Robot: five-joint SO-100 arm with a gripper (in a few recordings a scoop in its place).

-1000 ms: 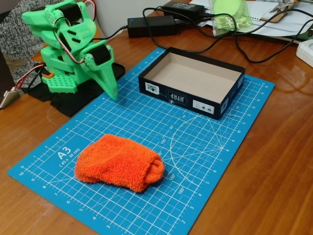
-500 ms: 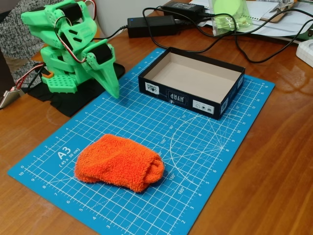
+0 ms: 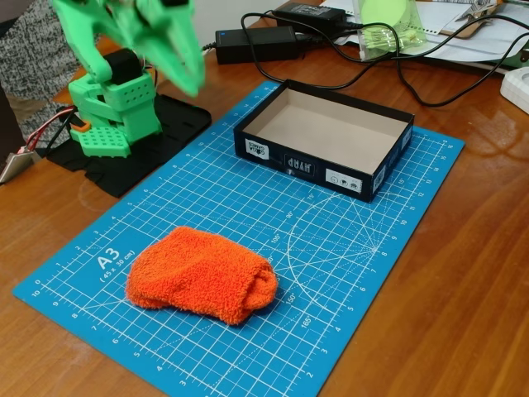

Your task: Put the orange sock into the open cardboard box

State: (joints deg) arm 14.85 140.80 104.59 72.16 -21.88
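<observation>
Fixed view is showing the orange sock (image 3: 201,276) lying folded at the near end of the blue cutting mat (image 3: 347,273), free to grab. Farther back, the open cardboard box (image 3: 324,138) is sitting empty, mouth up, ready for it. Beyond, the green pincer (image 3: 183,58) is hovering blurred, carrying nothing; its spread I cannot tell.

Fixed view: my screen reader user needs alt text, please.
An orange sock lies on a blue cutting mat, apart from the open cardboard box, which holds nothing. The green arm's hand is raised at upper left, blurred.
</observation>
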